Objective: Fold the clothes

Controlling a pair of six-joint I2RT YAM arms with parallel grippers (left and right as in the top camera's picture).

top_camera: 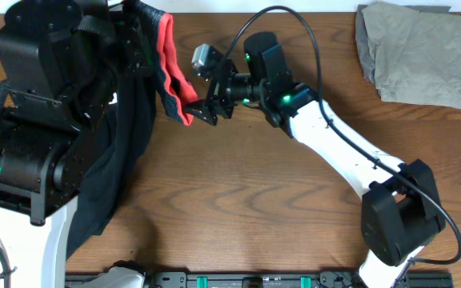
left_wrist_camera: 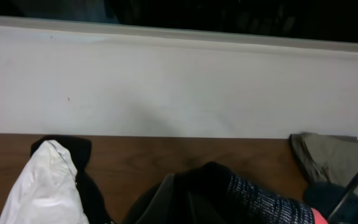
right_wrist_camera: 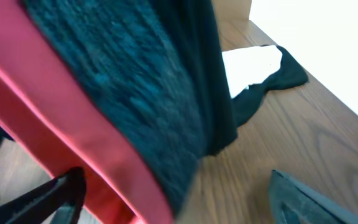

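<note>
Along the left edge, mostly buried under the bulky left arm (top_camera: 38, 120): black leggings (top_camera: 125, 156), limp, trailing toward the near-left corner. Left gripper shut. Farther in, grey and red-orange waistband (top_camera: 174, 68) raised, hanging between the spread fingers of the right gripper (top_camera: 197, 112). At the far-right corner, folded khaki piece (top_camera: 414, 52).

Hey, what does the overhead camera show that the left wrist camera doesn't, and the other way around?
Only the overhead shows the left arm and the right arm, the right gripper at the waistband, and the black leggings trailing beside the left arm. Only the left wrist shows a white piece lying against a black piece. Both show the white wall behind the table, the khaki piece, the wooden table and part of the waistband.
</note>
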